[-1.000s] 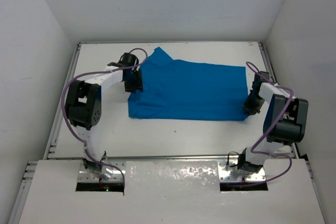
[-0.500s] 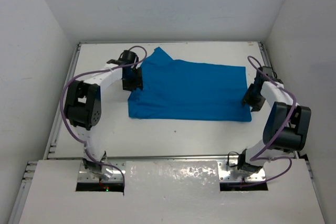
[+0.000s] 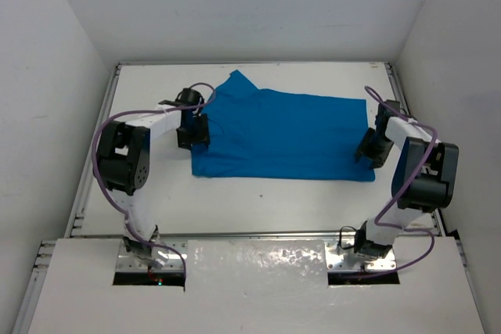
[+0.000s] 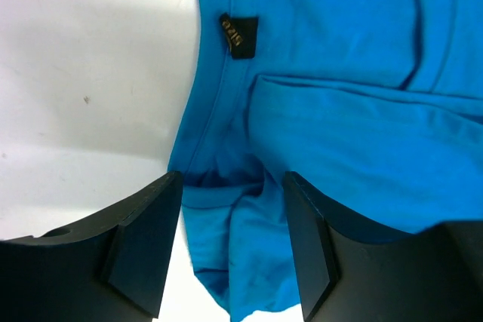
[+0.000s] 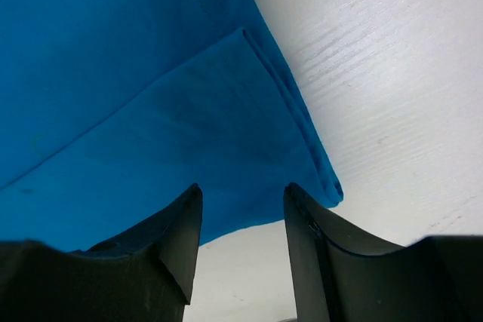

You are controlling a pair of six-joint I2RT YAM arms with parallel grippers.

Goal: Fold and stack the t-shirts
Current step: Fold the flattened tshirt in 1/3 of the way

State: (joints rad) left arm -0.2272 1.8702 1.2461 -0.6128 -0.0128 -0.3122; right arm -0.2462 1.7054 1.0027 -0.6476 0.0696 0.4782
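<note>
The blue t-shirt (image 3: 282, 134) lies flat on the white tabletop (image 3: 274, 201), roughly in the middle and a little toward the far side. It is spread as a wide band running left to right, with one pointed part sticking out at its far left corner.

The left arm's fingers (image 3: 193, 132) hang over the left edge of the cloth. In the left wrist view the two dark fingers stand apart, with a rumpled fold of blue cloth in the gap below them. Nothing is pinched between them, so they are open. A small black label (image 4: 238, 35) sits on the cloth just beyond them, right at the seam where blue meets bare tabletop.

The right arm's fingers (image 3: 370, 149) sit at the opposite end, over the near right corner of the t-shirt. The right wrist view shows them parted as well, with nothing held. The corner (image 5: 332, 186) with its stitched hem lies past their tips, partly over the gap and partly off to the right. Bare white tabletop shows beside it and beneath the gap.

The two arms are well apart — one at each end of the shirt.
</note>
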